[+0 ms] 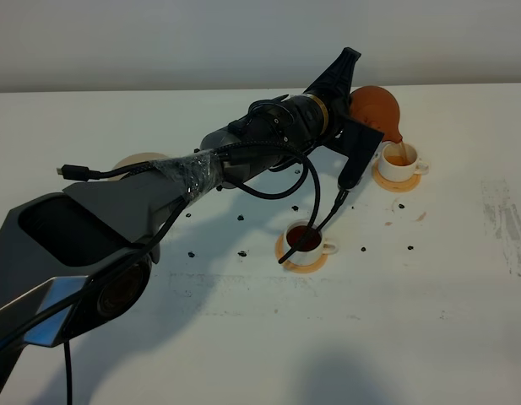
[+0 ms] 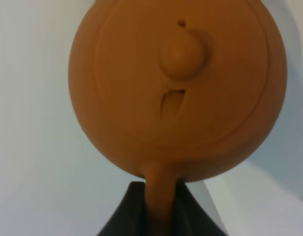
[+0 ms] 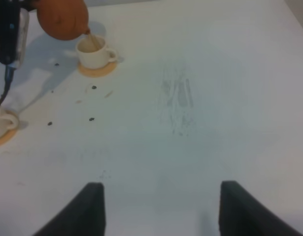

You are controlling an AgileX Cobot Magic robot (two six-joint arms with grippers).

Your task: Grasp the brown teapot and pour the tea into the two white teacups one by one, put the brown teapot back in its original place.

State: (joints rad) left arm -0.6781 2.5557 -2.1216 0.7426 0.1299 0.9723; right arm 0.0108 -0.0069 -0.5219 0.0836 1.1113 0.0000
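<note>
My left gripper (image 2: 160, 212) is shut on the loop handle of the brown teapot (image 1: 377, 108), which hangs tilted at the far right of the table. A thin stream of tea (image 1: 398, 145) runs from its spout into the far white teacup (image 1: 401, 160) on an orange-tan coaster. The near white teacup (image 1: 307, 241) stands on its own coaster with dark tea inside. In the left wrist view the teapot (image 2: 178, 88) fills the frame, lid knob facing the camera. The cream plate (image 1: 133, 160) is half hidden behind the left arm. My right gripper (image 3: 161, 211) hovers open over bare table, well away from the cups.
Small dark specks (image 1: 241, 218) dot the white table around the near cup. A scuffed grey patch (image 1: 505, 221) marks the table's right side. The left arm's cable (image 1: 315, 202) loops down close to the near cup.
</note>
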